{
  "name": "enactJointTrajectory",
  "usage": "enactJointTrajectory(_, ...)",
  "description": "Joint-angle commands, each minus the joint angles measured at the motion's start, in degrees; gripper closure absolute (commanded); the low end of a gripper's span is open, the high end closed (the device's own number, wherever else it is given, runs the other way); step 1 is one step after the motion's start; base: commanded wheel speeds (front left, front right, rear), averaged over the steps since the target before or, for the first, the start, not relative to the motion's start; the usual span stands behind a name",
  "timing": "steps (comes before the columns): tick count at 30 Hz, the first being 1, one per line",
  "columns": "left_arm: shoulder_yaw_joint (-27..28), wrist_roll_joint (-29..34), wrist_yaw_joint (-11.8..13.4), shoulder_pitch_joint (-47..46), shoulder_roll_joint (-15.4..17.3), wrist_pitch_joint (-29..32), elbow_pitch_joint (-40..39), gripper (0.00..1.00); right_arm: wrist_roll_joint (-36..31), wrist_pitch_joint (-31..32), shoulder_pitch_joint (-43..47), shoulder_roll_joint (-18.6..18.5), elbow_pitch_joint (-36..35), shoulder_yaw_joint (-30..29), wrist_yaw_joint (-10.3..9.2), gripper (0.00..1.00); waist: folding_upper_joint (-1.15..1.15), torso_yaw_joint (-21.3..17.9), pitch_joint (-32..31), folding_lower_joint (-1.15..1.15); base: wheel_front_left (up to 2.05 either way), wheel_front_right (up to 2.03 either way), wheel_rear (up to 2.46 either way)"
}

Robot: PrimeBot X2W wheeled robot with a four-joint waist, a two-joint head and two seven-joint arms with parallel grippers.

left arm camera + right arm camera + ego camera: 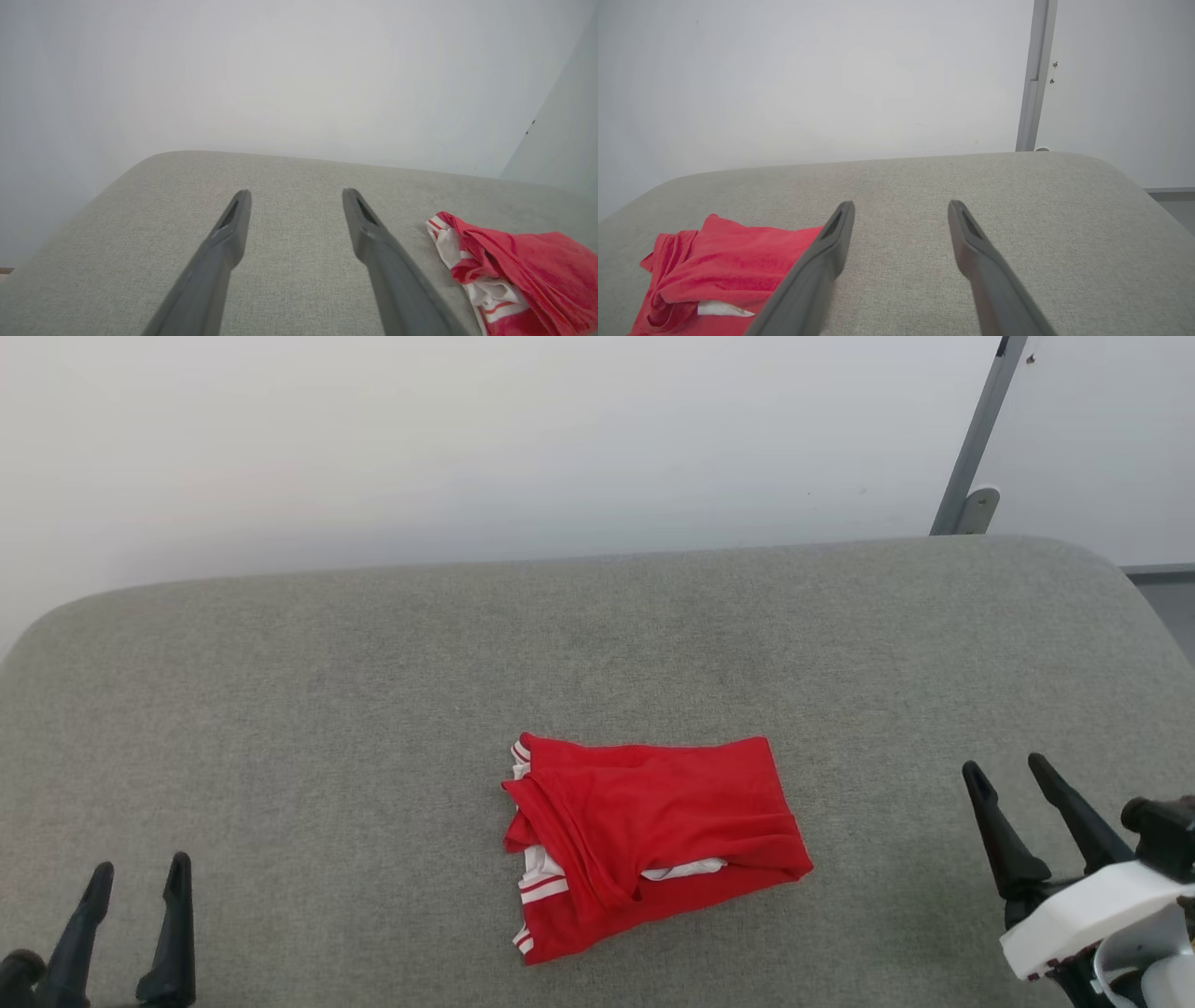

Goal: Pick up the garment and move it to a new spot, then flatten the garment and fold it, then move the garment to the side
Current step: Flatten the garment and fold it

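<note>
A wide pad covered in grey-green woven fabric (280,709), its far corners rounded, spreads across the foreground. Behind it stands a plain white wall (467,448). At the right, a slim grey metal post (976,439) rises along the wall, with a pale rounded fitting (980,509) at its foot just behind the pad's far edge. Two small dark specks (1053,72) mark the wall beside the post.

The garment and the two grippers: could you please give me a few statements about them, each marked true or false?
1. The garment lies bunched on the grey padded surface. True.
2. The left gripper is shut on the garment. False: it is open and apart from it.
3. The right gripper is open and holds nothing. True.
4. The garment is spread out flat. False: it is folded over itself in a loose bundle.
</note>
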Motion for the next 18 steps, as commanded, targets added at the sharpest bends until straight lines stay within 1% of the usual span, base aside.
enactJointTrajectory(1,0.63,1.17,-0.56,0.75,-0.41,-0.37,0.33,0.00,0.12,-0.99,0.77,0.15,0.49,0.28,-0.01,0.00,0.00,0.05,-0.30,0.00,0.00,0.00,0.00)
enactJointTrajectory(9,2.53,3.40,-2.50,1.04,-2.82,-0.38,1.23,0.00,0.24,-2.86,1.88,0.21,1.42,1.07,-0.01,0.00,0.00,0.50,-1.14,0.00,0.00,0.00,0.00)
enactJointTrajectory(18,2.34,5.71,-3.73,-0.52,-3.95,-0.38,2.46,0.00,0.01,-2.72,2.69,0.44,0.57,0.89,-0.01,0.00,0.00,1.39,-1.16,0.00,0.00,0.00,0.00)
